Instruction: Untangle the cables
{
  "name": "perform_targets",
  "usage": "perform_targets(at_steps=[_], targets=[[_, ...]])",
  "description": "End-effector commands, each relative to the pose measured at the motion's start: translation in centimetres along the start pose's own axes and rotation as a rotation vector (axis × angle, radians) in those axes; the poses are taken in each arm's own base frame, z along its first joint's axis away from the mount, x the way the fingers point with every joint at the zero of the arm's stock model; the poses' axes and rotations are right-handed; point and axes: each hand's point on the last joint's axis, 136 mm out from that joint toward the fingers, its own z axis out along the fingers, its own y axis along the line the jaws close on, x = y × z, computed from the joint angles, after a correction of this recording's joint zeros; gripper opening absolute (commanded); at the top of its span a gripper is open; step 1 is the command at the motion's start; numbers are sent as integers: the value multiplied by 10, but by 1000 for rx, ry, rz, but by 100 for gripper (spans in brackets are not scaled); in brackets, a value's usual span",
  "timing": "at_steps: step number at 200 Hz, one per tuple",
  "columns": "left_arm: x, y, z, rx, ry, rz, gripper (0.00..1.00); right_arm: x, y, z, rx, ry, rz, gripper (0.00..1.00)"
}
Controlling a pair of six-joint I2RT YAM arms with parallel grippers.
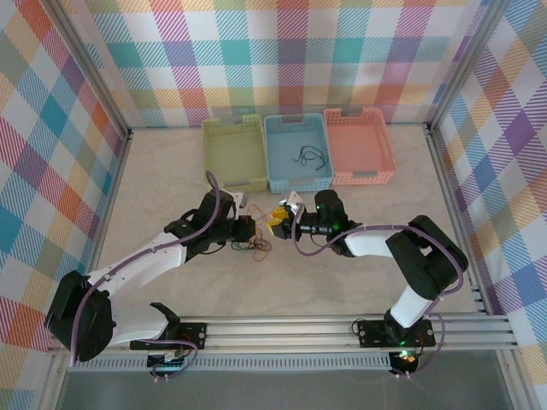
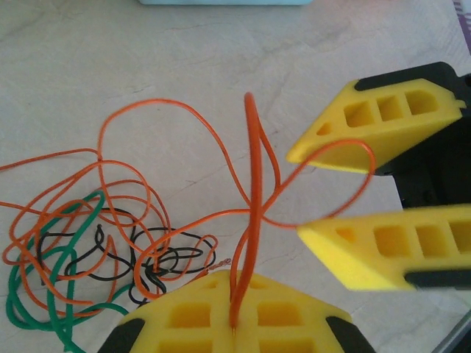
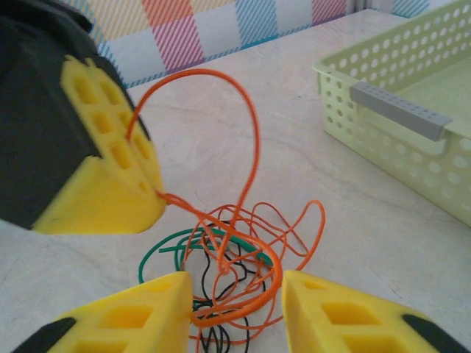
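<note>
Left gripper, yellow cut-out pads on black fingers: clenched, pads pressed together on one thin orange-red wire. The wire rises straight out of the seam between them. From the right wrist the same clamp sits upper left, with the wire leaving its tip and arching up in a tall loop.

Right gripper, same yellow pads: jaws parted, nothing pinched. It faces the left gripper at close range, tips near but apart. A bend of the orange-red wire runs through the gap between its fingers. Cannot tell whether it touches the upper pad.

The cables, a loose tangle of thin orange-red, black and dark green strands, lie on the marbled off-white table top. From above the tangle is just on the near side of the two grippers. From the right wrist it sits directly ahead of the parted jaws, its near edge between the pads. From the left wrist it spreads to the left of the clenched pads.

Farther out, along the far wall, are three perforated plastic baskets side by side: yellow-green basket, light blue basket, salmon-pink basket. A thin black cable lies in the light blue basket. The baskets are well apart from the tangle.
</note>
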Motion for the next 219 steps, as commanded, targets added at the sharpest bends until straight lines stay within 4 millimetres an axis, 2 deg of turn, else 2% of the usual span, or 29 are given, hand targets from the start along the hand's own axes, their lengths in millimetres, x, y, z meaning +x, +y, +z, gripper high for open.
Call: perform_targets(at_steps=[1,39,71,90,104,122,151,185,219], targets=[[1,-10,0,46,-4,22,0,-18,-3,0,29,-38,-34,33],[3,-16,2,68,4,37,0,-18,-8,0,58,-36,-38,20],[2,-15,0,56,-4,40,0,-18,-26,-7,179,-33,-41,6],[2,-13,-1,49,-8,37,0,-19,-33,-14,238,-48,-51,1],[1,-14,-2,51,-13,35,10,-21,-37,-19,273,-64,-59,0],[-2,-14,-6,48,-33,33,32,-22,-43,-25,317,-79,-66,0],[-6,-10,-16,26,-82,32,48,-28,-48,-37,366,-139,-70,0],[-9,-5,-23,-2,-118,30,52,-33,-46,-44,352,-183,-57,0],[-7,8,-15,-68,-101,21,60,-43,-31,-49,297,-244,-101,0]])
